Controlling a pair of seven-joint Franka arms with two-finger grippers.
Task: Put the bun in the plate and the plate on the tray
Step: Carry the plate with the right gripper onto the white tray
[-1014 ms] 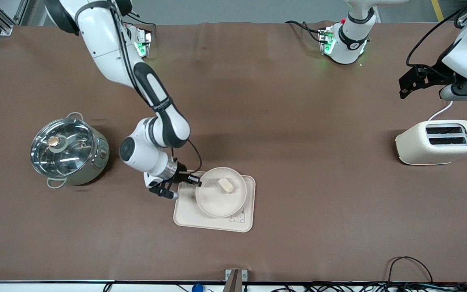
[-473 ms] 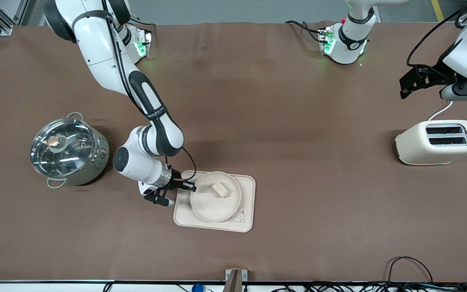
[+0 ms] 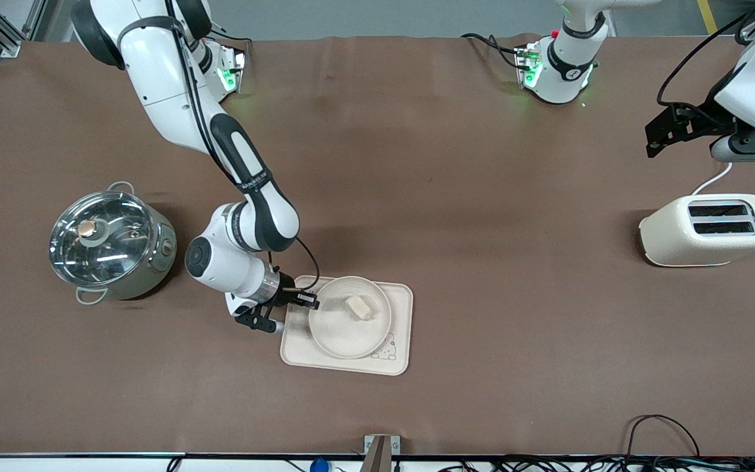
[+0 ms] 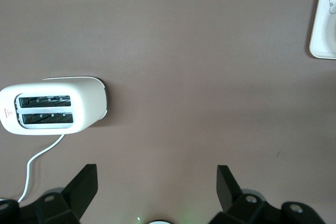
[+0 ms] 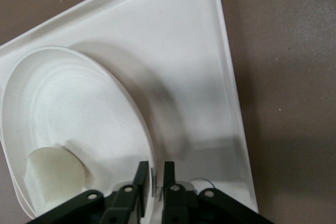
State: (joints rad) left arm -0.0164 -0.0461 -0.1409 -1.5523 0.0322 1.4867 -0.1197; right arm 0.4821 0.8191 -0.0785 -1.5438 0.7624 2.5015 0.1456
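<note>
The round cream plate [image 3: 337, 335] is over the rectangular tray [image 3: 299, 353], with the small cream bun [image 3: 359, 307] in it. My right gripper [image 3: 309, 301] is opening at the plate's rim, on the side toward the right arm's end. In the right wrist view the gripper's fingers stand a little apart around the rim of the plate [image 5: 68, 103]. The bun [image 5: 55, 174] lies inside, and the plate's edge casts a wide shadow on the tray [image 5: 189, 61]. My left gripper [image 3: 654, 139] waits open and empty in the air over the toaster, as the left wrist view [image 4: 156, 182] also shows.
A steel pot with a glass lid [image 3: 109, 239] stands toward the right arm's end. A cream toaster [image 3: 708, 229] with a white cord stands at the left arm's end and shows in the left wrist view [image 4: 52, 108]. That view also shows a corner of the tray [image 4: 325, 24].
My right gripper has carried the plate with the bun a little toward the right arm's end and down over the tray. It has barely moved in the last half second. The left arm is still.
</note>
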